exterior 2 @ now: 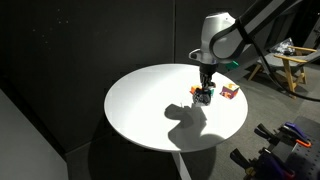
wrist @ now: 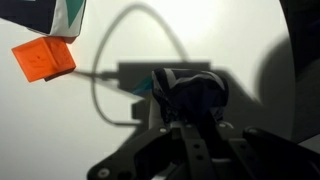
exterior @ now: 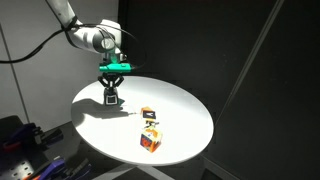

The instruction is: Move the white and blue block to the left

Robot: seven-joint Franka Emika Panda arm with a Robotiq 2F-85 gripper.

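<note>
1. Nearest the camera in an exterior view, a red and blue cube (exterior: pixel 151 139) sits close to the front edge of the round white table (exterior: pixel 190 115).
2. Just behind it, with a narrow gap between them, stands an orange and white cube (exterior: pixel 148 116) with dark marks on its sides.
3. Farther back and toward the left of that picture, well apart from those two cubes, is the white and blue block (exterior: pixel 110 99). It is at the tips of the gripper (exterior: pixel 111 95), which points straight down over the table.
4. The gripper's fingers are closed in on the white and blue block from two sides and grip it. In the wrist view the block shows only as a shadowed shape with a pale blue edge between the fingers. Whether it rests on the table or is raised above it cannot be told.
5. In the wrist view the orange and white cube lies up and to the left of the fingers. A dark, white and green block is cut off by the top edge beyond it.
6. Above the fingers is a green fitting (exterior: pixel 117 68). Behind it the grey and white arm (exterior: pixel 85 35) runs up and out of the top left corner.
7. The arm's dark shadow falls across the table beside the block in both exterior views.
</note>
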